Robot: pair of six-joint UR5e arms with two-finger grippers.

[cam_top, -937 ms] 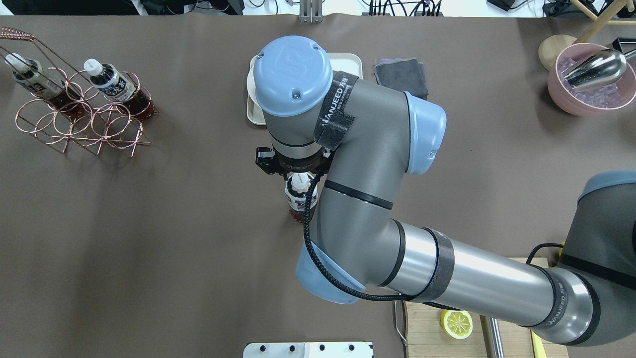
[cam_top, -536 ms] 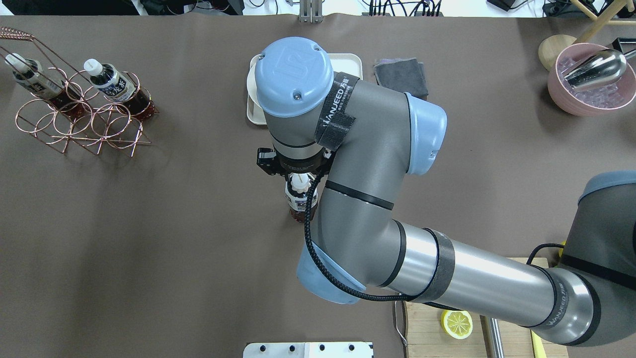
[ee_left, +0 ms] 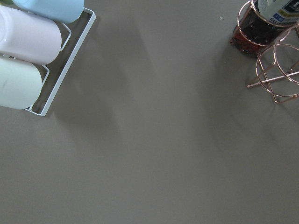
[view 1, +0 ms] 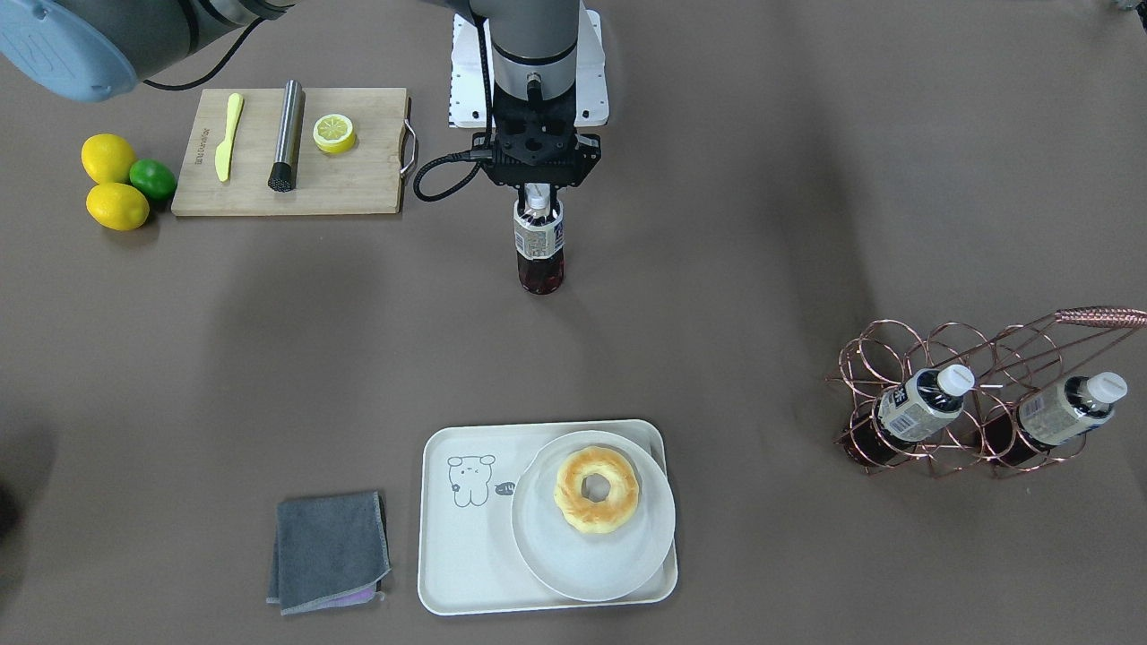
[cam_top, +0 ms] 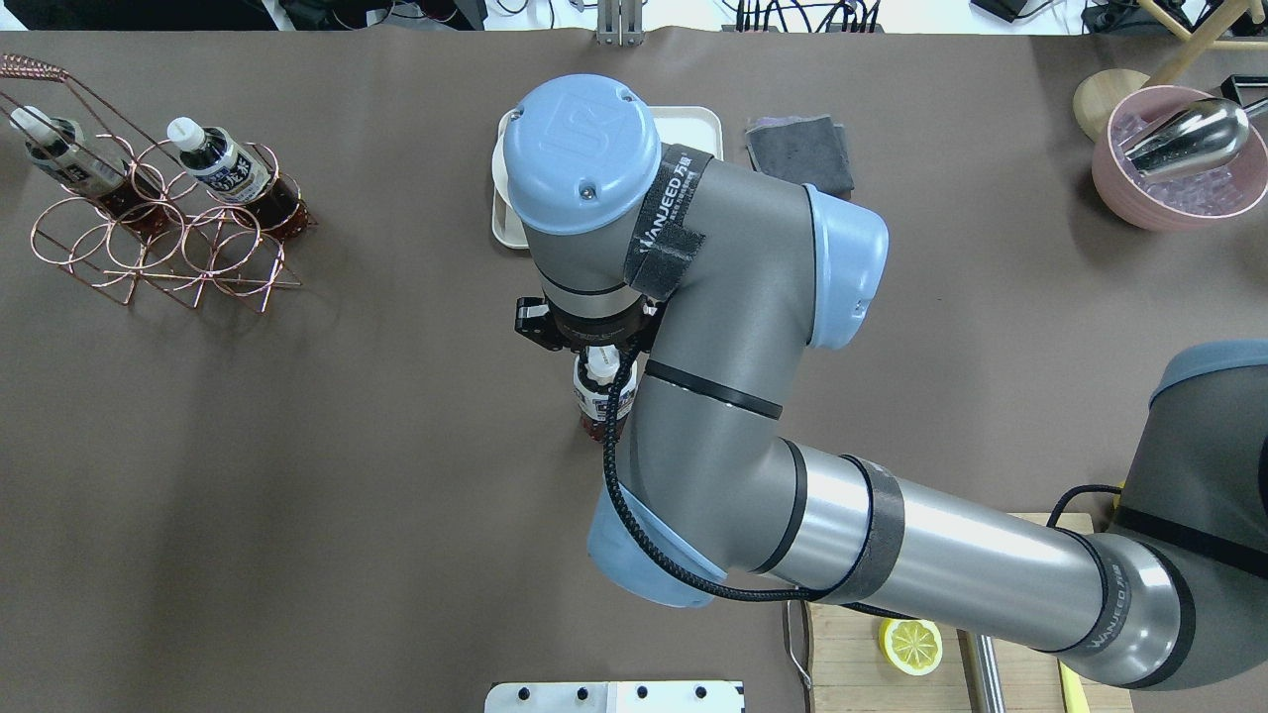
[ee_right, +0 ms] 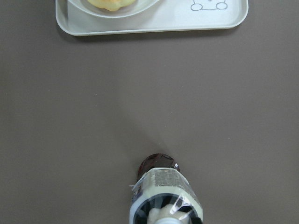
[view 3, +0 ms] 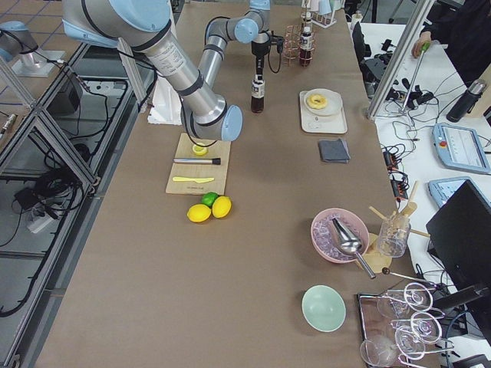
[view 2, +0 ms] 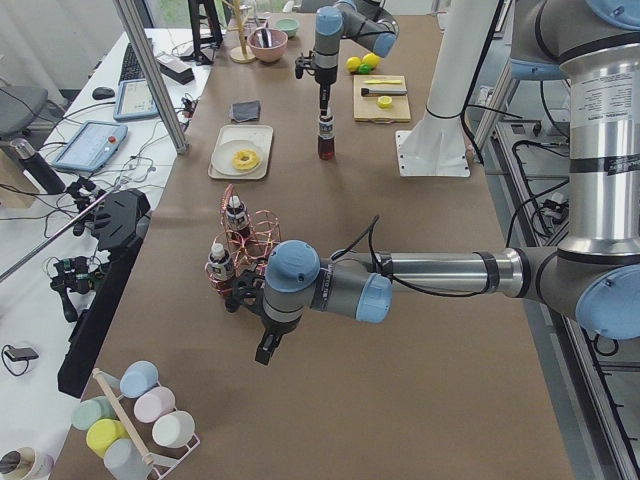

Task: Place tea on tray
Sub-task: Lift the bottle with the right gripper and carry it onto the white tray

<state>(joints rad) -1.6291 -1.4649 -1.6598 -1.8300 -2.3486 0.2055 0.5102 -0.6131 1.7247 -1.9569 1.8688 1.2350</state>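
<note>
R fingers (view 1: pixel 536 191) look clamped on tea (view 1: pixel 539 249) cap; btl upright mid-table, well short of tray (view 1: pixel 466 555) by far edge. Step: grasp. Next: lift, set on tray's bear side, clear of plate (view 1: pixel 582 564). L fingers (view 2: pixel 266 352): can't tell.

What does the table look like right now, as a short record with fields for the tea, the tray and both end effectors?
tea: upright, mid-table, not on the tray
right end effector: shut on the tea's cap
left end effector: beside the wire rack; open or shut unclear
tray: holds plate with doughnut; bear side bare
wire rack: holds two like bottles
</note>
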